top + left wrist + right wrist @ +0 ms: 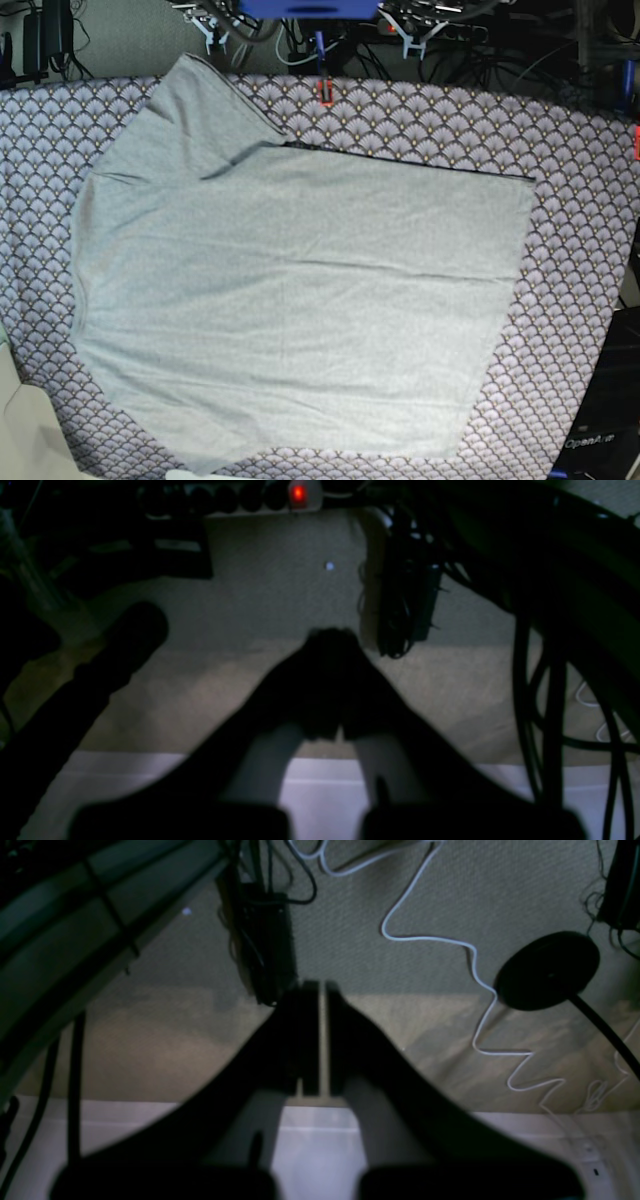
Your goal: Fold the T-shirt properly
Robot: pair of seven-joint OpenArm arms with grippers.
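Note:
The light grey T-shirt (290, 300) lies spread flat on the table in the base view, with one sleeve (195, 100) reaching toward the far left corner and a dark edge (420, 165) along its far side. Neither gripper appears in the base view. In the dim left wrist view my left gripper (331, 637) is shut with nothing in it, hanging over the floor beyond a white edge (320, 800). My right gripper (318, 989) is likewise shut and empty, with only a thin slit between its fingers. The T-shirt does not show in either wrist view.
A purple-grey scallop-patterned cloth (580, 200) covers the table under the shirt. A power strip with a red light (298, 493), black cables (550, 705), a white cable (435, 940) and a black round base (547, 970) lie on the carpet below the grippers.

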